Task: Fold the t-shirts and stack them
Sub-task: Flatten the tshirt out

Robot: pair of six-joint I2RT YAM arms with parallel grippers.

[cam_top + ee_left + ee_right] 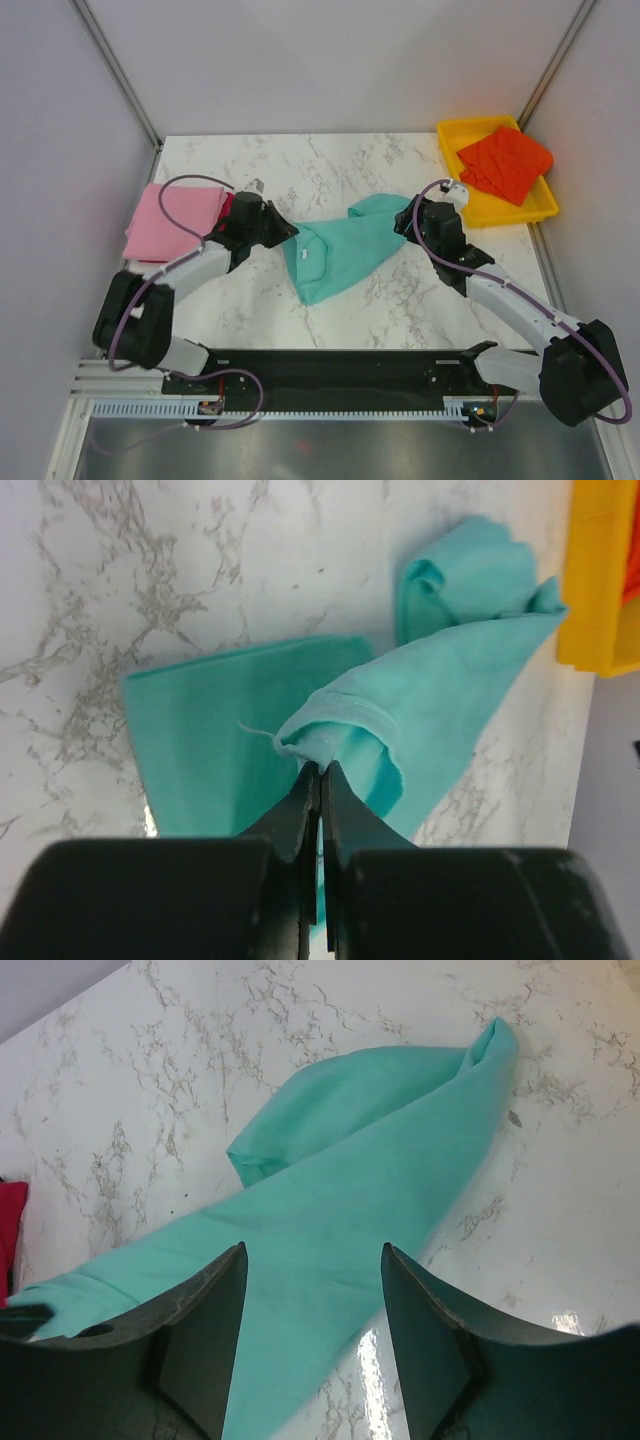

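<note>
The teal t-shirt [345, 250] lies crumpled mid-table. My left gripper [291, 233] is shut on its left edge; in the left wrist view [320, 767] the closed jaws pinch a lifted fold of the teal t-shirt [440, 690]. My right gripper [403, 225] is open at the shirt's right end; in the right wrist view [313, 1250] its fingers straddle the teal t-shirt [350, 1200] above it. The pink t-shirt [170, 220] lies folded at the left, with the crimson t-shirt [228, 205] peeking beside it. The orange-red t-shirt [505, 162] sits in the yellow tray [490, 212].
The yellow tray stands at the back right corner near the right wall. White walls enclose the marble table [330, 165] at the left, back and right. The arm bases and a black rail [340, 370] line the near edge.
</note>
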